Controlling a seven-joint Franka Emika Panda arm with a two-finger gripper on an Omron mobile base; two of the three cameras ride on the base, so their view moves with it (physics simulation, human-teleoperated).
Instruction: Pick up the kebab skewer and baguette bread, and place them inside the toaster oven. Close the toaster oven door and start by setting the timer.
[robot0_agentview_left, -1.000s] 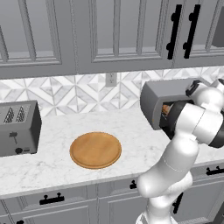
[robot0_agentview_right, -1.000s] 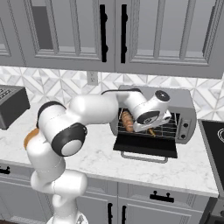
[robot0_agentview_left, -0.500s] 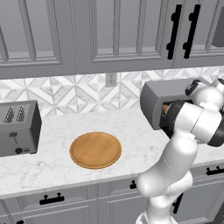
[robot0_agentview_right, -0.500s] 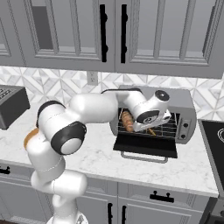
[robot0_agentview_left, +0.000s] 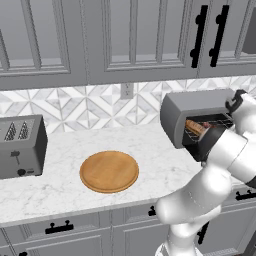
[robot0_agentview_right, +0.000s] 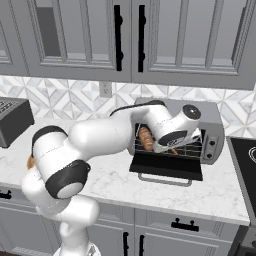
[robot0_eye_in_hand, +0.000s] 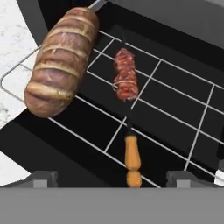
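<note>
Right now my gripper (robot0_eye_in_hand: 112, 177) stands wide apart with nothing between its tips, the two dark fingers (robot0_eye_in_hand: 41, 178) showing at the bottom left and bottom right of the hand view, on either side of the skewer's orange handle. That kebab skewer (robot0_eye_in_hand: 127, 111) lies on the wire rack (robot0_eye_in_hand: 175, 103) in the middle of the frame, its reddish meat chunks toward the top and the handle pointing down toward me. To its left, filling the upper left of the hand view, the baguette bread (robot0_eye_in_hand: 61, 61) rests on the same rack, slanted, its lower end reaching out to the rack's left edge; it lies near the skewer but apart from it. From the right base view, my hand reaches into the mouth of the toaster oven (robot0_agentview_right: 212, 117) at centre right, and the toaster oven door (robot0_agentview_right: 167, 166) hangs folded down flat in front of it, its silver bar handle at the near edge. The loaf shows as a golden patch at the left of the opening. From the left base view, the oven sits at the right, a round wooden board (robot0_agentview_left: 109, 171) lies bare on the marble counter (robot0_agentview_left: 60, 150) at centre, and a grey slot toaster (robot0_agentview_left: 21, 146) stands at the far left.
</note>
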